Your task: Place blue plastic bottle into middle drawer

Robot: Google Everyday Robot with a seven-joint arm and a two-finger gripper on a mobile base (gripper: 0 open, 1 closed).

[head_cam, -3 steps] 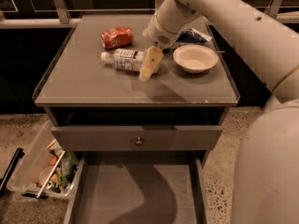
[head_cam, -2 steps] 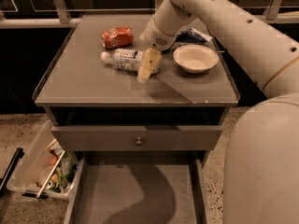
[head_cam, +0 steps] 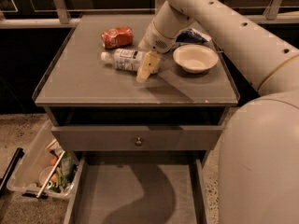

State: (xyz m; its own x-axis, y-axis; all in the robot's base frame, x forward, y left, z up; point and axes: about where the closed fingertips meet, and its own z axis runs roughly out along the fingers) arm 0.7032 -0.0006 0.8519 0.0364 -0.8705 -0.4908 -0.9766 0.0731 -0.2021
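Observation:
The blue plastic bottle (head_cam: pixel 123 59) lies on its side on the grey cabinet top, white cap pointing left. My gripper (head_cam: pixel 145 68) is down at the bottle's right end, touching or just in front of it, with the arm reaching in from the upper right. The middle drawer (head_cam: pixel 135 197) is pulled out at the bottom of the view, and its flat grey floor holds only the arm's shadow.
A red soda can (head_cam: pixel 117 37) lies behind the bottle. A white bowl (head_cam: pixel 195 58) sits to the right, with a dark blue snack bag (head_cam: pixel 190 36) behind it. A closed drawer front with a knob (head_cam: pixel 138 141) is above the open drawer. A clear bin (head_cam: pixel 39 167) stands on the floor at left.
My gripper has edged slightly left and down along the bottle's right end. The bottle, can and bowl have not moved.

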